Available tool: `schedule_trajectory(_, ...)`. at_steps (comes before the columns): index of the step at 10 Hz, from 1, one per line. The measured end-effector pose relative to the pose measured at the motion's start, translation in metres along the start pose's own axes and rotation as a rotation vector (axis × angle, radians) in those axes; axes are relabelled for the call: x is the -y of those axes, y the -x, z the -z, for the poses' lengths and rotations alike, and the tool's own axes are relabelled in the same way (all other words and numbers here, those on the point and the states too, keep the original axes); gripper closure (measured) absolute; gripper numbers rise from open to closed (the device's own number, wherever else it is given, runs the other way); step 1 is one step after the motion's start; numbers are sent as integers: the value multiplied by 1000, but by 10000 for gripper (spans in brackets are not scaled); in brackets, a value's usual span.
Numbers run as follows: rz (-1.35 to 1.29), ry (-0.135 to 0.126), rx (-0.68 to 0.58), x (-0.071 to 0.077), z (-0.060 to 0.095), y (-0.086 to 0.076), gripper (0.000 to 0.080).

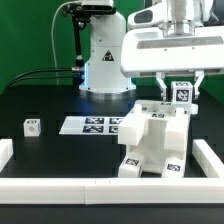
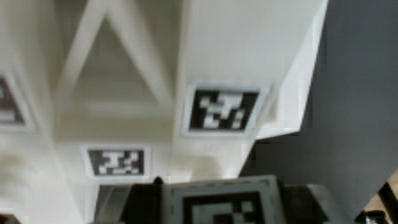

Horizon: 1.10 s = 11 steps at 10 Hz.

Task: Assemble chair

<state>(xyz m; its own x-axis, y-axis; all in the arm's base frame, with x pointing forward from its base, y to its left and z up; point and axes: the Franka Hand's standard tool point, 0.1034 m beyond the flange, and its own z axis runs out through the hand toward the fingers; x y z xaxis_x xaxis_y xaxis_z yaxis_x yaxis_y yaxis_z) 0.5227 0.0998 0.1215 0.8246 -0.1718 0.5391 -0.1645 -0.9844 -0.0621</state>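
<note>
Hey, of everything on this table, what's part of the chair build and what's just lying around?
Job: half-built chair; tagged white part in the gripper; small tagged block, likely a loose part.
Lying about: marker board; white border rails.

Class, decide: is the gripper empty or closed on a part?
Closed on a part: the gripper clamps a small tagged white piece above the chair assembly.
</note>
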Motion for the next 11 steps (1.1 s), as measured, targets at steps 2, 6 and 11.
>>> schedule_trajectory(2, 4, 5, -4, -5, 1, -4, 518)
schedule_trajectory(6, 18, 14, -7, -3, -11, -8, 518)
schedule_trajectory(11, 23, 28, -5, -7, -21, -6, 518)
